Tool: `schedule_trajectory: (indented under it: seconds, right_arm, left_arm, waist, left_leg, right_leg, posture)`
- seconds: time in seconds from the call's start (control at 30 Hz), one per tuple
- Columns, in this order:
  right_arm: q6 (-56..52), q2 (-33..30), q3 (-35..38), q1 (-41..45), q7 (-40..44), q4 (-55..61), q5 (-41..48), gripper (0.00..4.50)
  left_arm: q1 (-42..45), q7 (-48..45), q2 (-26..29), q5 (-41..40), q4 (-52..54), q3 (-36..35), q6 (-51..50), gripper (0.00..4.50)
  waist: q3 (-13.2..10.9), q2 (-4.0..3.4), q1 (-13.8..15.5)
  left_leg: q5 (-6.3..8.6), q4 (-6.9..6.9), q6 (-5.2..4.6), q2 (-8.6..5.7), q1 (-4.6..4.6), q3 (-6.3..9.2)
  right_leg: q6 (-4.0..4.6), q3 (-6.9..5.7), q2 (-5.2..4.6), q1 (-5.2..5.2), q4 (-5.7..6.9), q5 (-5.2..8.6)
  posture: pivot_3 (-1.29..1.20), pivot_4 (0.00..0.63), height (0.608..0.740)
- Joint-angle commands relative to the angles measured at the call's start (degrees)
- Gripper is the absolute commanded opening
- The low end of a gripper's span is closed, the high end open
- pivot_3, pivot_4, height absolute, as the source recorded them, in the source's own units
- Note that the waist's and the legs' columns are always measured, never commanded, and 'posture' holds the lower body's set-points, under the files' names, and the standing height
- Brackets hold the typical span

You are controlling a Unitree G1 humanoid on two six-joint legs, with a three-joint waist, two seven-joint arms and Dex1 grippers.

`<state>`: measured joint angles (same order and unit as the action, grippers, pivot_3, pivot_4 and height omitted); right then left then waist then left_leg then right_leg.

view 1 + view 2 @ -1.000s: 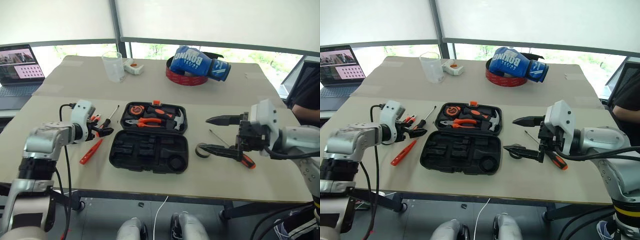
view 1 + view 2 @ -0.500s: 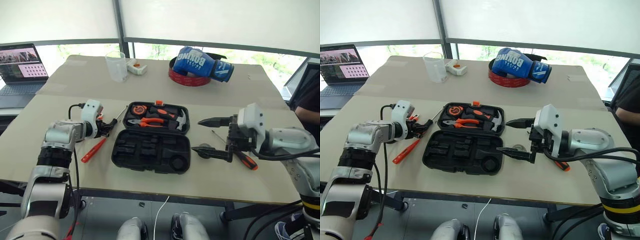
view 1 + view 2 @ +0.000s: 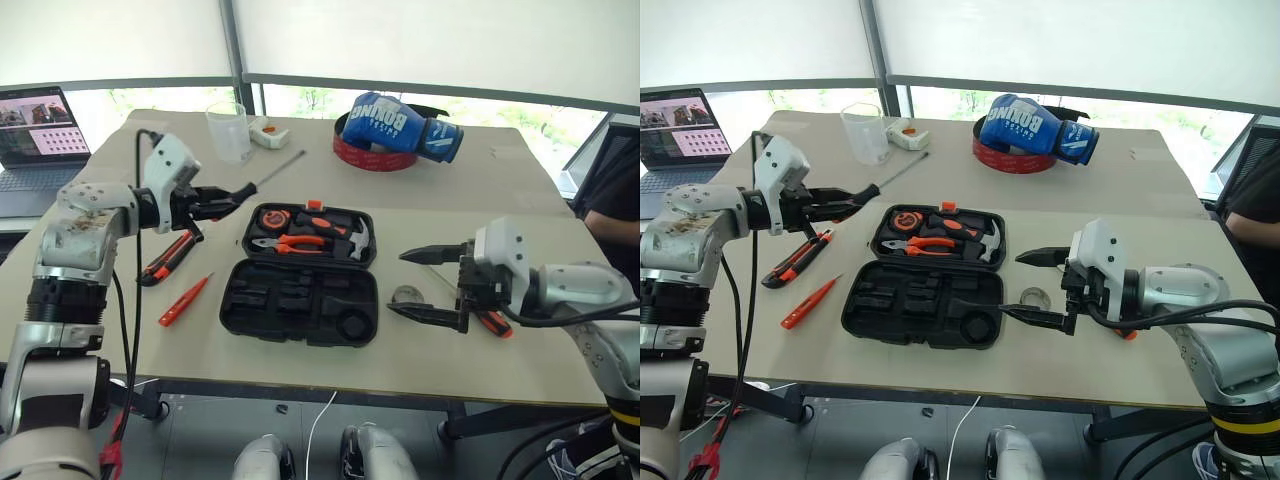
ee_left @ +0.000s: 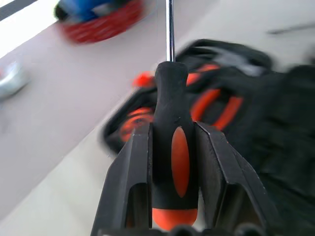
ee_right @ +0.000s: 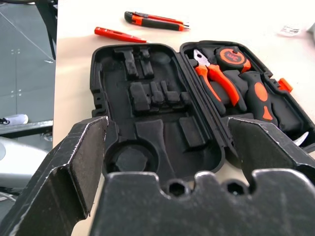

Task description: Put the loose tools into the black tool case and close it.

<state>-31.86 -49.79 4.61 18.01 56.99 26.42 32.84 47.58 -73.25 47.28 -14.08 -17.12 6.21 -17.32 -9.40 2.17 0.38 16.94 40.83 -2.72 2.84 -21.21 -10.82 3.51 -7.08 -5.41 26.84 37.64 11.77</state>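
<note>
From the head camera you see the black tool case (image 3: 304,273) lying open on the table (image 3: 500,200) between both arms; your left gripper (image 3: 232,197) is raised beside its far half, pinching a screwdriver (image 3: 262,180) by the handle; the utility knife (image 3: 168,257) and tester (image 3: 185,300) lie loose below it. Your left wrist view confirms both fingers (image 4: 133,187) pressed on that handle. Your right wrist view shows the right gripper (image 5: 167,147) spread wide, empty — case slots just ahead; the tape roll (image 3: 1036,298) lies out of this view.

Bright daylight from the windows (image 3: 300,100); left wrist background blurred.
</note>
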Motion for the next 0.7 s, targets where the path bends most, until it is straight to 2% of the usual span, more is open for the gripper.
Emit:
schedule_trajectory:
  seconds: [0.03,0.3,0.53,0.7]
  right_arm:
    - [0.8,0.2,0.5,0.0,-1.2,1.6,-0.5,4.5]
    - [-0.4,0.2,1.4,-1.7,-3.7,4.1,-0.2,4.5]
    - [-1.3,-0.4,2.8,-3.0,-5.0,5.4,0.4,4.5]
    - [-1.4,-0.5,2.8,-2.8,-5.3,5.5,0.7,4.5]
  left_arm:
    - [1.6,-8.8,-0.2,4.6,-3.4,5.5,11.6,0.78]
    - [6.4,-10.4,-4.2,14.0,-18.0,11.3,28.6,0.78]
    - [9.1,-6.8,-7.8,17.5,-27.5,10.9,35.8,0.78]
    - [10.8,-5.5,-9.7,17.9,-30.5,10.2,35.7,0.78]
  waist:
    - [0.0,0.0,0.0]
    - [0.0,0.01,0.0]
    - [0.0,0.01,0.2]
    - [0.0,0.02,0.0]
  left_leg:
    - [0.0,0.02,0.0,0.0,-0.01,0.0]
    - [0.01,0.08,-0.07,0.02,-0.23,0.03]
    - [0.08,0.15,-0.21,0.02,-0.33,0.06]
    - [0.16,0.25,-0.35,0.02,-0.41,0.07]
  right_leg:
    - [0.0,0.0,0.01,0.0,-0.01,0.0]
    - [0.0,0.01,0.08,0.15,-0.02,0.0]
    - [-0.01,-0.06,0.06,0.19,-0.02,0.0]
    - [-0.02,-0.07,0.06,0.19,-0.04,-0.01]
  posture:
    - [0.0,0.15,0.714]
    - [0.0,0.15,0.714]
    - [0.0,0.15,0.714]
    - [0.0,0.15,0.714]
